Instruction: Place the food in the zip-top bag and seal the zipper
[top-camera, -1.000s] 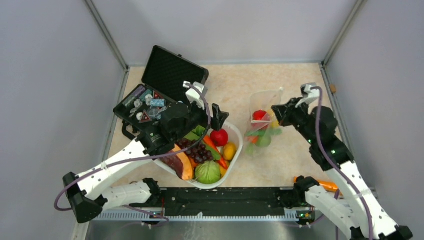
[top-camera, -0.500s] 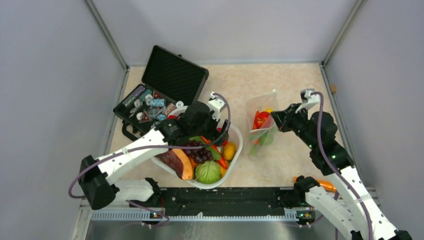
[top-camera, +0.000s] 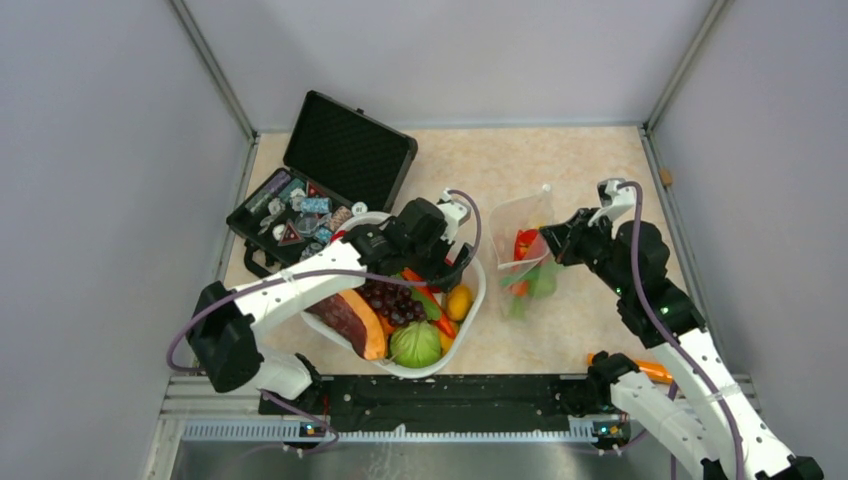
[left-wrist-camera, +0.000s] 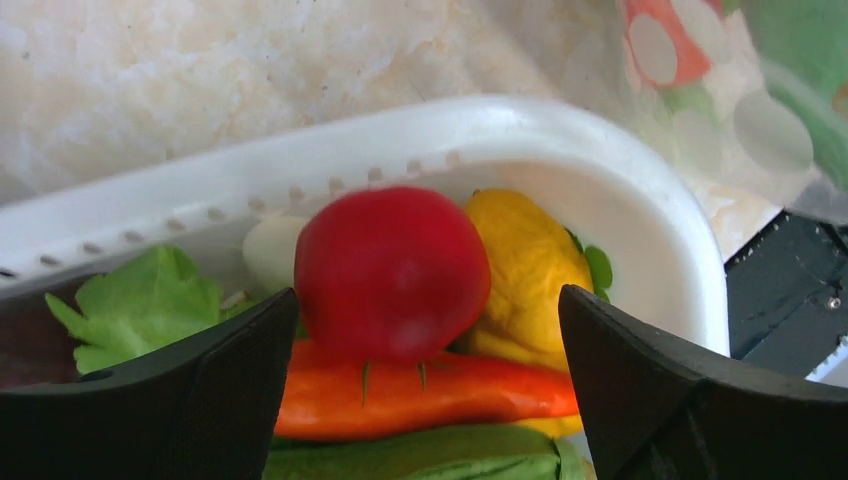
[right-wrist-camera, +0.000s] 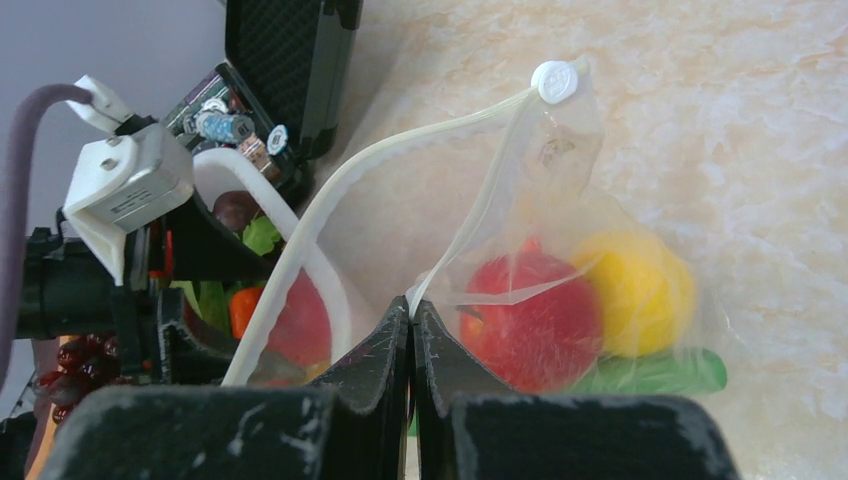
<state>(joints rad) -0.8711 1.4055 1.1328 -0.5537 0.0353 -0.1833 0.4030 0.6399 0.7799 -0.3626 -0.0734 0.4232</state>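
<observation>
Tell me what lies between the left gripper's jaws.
In the left wrist view, a red tomato sits in the gap of the open left gripper, touching neither jaw, atop a long orange piece in the white basket, yellow lemon beside it.

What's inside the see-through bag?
Inside the clear bag are a red tomato piece, a yellow lemon and a long green pod next to them. The right gripper pinches the bag's edge and covers its near corner, so anything there is hidden.

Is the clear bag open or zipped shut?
Open. The zipper strips of the zip-top bag gape apart, and the right gripper pinches one edge.
</observation>
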